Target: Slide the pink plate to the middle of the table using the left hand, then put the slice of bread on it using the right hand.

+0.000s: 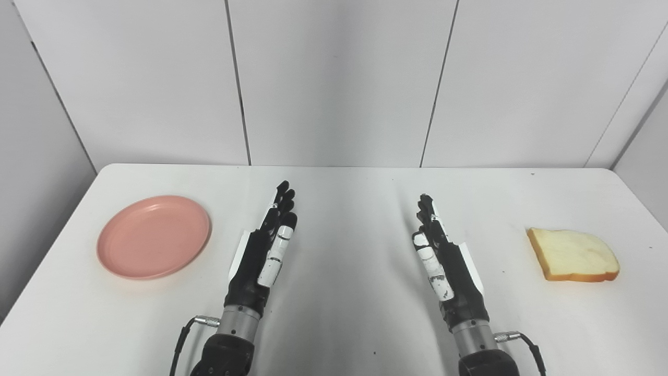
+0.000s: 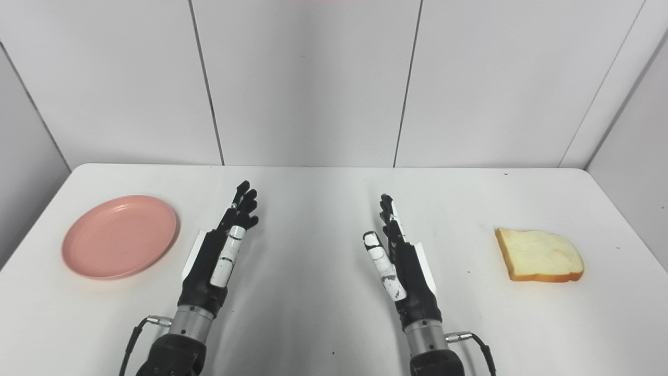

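A pink plate lies empty on the left side of the white table. A slice of bread lies flat on the right side. My left hand is open, fingers straight and pointing away, just right of the plate and not touching it. My right hand is open too, fingers straight, well left of the bread. Both hands hold nothing. The plate, bread, left hand and right hand also show in the right eye view.
White wall panels stand behind the table's far edge. Cables run from both wrists near the bottom edge. The strip of table between the two hands is bare.
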Robot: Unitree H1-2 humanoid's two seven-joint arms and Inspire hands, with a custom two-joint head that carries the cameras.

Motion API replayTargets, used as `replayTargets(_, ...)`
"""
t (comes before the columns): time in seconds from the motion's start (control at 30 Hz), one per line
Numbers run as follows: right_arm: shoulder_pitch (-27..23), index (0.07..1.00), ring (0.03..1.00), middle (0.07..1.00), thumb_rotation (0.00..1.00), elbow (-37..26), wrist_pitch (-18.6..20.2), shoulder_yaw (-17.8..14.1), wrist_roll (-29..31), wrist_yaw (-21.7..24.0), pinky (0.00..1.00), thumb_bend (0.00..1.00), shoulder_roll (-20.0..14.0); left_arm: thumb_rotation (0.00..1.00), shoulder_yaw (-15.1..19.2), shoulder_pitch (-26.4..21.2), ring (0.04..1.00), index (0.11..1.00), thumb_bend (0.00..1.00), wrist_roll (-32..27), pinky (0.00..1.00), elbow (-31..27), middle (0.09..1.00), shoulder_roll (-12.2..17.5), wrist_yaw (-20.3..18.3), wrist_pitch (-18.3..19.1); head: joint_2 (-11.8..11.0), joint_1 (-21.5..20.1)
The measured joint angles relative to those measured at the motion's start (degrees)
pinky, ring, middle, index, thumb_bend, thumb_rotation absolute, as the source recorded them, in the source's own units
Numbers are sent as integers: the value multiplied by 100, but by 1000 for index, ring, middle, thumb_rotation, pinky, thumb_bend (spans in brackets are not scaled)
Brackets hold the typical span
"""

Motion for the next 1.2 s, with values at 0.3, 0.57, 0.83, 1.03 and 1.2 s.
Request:
replayTargets(0.3,0,1000,1000,1000,1000,0,0,1,7,2,1000,829,1,1000,0,0,954,959,545,1,909,3,963,1,1,-6,0,0)
replayTargets(0.57,0,1000,1000,1000,1000,0,0,2,3,2,1000,824,0,1000,0,0,960,961,558,12,910,2,970,0,7,-7,9,0)
replayTargets(0.83,0,1000,1000,1000,1000,0,0,0,-14,1,995,824,-11,1000,-4,-1,951,959,539,63,902,37,966,-1,11,-39,-70,272)
replayTargets(1.03,1,1000,1000,1000,1000,26,-106,-99,155,35,1000,793,-156,1000,-121,-6,930,944,600,442,917,394,942,-120,273,-212,-245,1061)
replayTargets(1.2,-4,1000,1000,1000,1000,136,-322,-167,335,115,1000,768,-314,1000,-260,-23,936,949,578,724,944,616,941,-343,484,-227,-299,1317)
